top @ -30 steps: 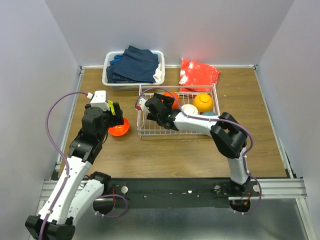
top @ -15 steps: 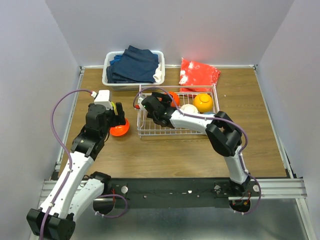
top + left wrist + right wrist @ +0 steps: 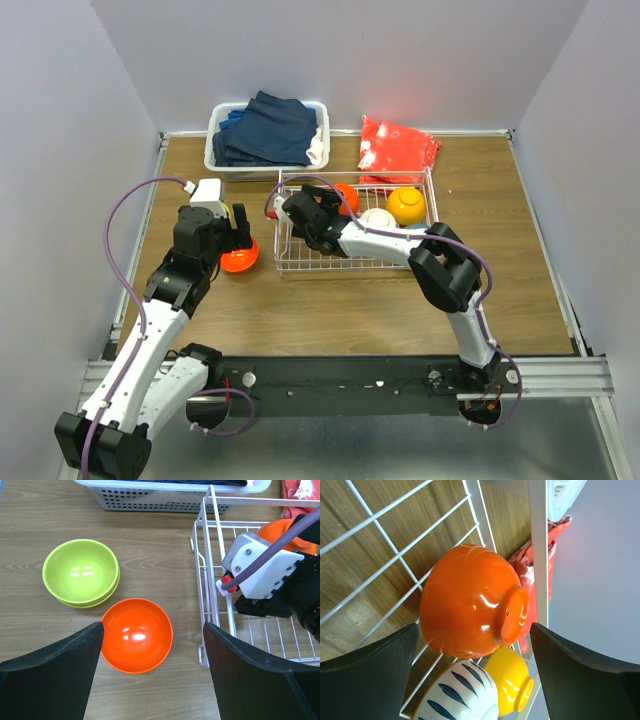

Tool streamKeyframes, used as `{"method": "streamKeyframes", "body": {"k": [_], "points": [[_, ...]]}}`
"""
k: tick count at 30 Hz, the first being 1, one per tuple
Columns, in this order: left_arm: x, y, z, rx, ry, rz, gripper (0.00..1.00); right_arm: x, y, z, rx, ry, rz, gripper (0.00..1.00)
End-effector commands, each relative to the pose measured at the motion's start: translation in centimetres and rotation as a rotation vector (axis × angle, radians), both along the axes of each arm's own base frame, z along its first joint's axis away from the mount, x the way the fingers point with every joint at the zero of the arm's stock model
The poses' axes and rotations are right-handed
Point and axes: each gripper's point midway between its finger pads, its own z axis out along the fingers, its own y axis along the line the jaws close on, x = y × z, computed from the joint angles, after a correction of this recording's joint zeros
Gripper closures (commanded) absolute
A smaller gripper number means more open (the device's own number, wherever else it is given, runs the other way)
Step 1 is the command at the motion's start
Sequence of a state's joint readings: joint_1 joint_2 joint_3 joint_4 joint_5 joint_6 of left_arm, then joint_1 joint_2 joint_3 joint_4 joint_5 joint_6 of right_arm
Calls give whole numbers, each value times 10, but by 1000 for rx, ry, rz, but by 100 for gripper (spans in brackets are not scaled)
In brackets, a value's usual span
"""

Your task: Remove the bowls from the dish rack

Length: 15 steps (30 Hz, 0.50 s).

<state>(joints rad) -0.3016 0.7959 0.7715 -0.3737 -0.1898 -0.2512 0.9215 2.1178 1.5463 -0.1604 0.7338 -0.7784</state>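
The right gripper (image 3: 474,626) stands wide open inside the dish rack (image 3: 538,555), holding nothing, facing a tipped red-orange bowl (image 3: 470,600) on the wires. Just past it lie the striped white bowl (image 3: 462,692) and the yellow-orange bowl (image 3: 512,687). The left gripper (image 3: 152,630) is also open and empty. It hovers over 1 upright red-orange table bowl (image 3: 136,641) on the table (image 3: 165,555), beside 2 stacked lime green bowls (image 3: 81,571).

Wood-grain desk (image 3: 340,310), plain pale grey walls (image 3: 400,60) on three sides, aluminium rail (image 3: 560,376) along the near edge. Light even and soft, faint shadows.
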Motion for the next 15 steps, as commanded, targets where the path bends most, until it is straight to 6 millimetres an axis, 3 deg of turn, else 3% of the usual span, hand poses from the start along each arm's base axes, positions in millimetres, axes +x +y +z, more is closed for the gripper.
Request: {"method": "streamKeyframes", "body": {"k": [1,10,15], "points": [[5,-2,0,1,-21,-15,11,-9,-6,-38,-57,81,19,0],[11,-1,-8,18,-3,-14,11,-12,-13,-44,-79,90,2,0],[13,-2,-13,22,11,-16,11,-15,-10,-26,-34,97,15,0]]}}
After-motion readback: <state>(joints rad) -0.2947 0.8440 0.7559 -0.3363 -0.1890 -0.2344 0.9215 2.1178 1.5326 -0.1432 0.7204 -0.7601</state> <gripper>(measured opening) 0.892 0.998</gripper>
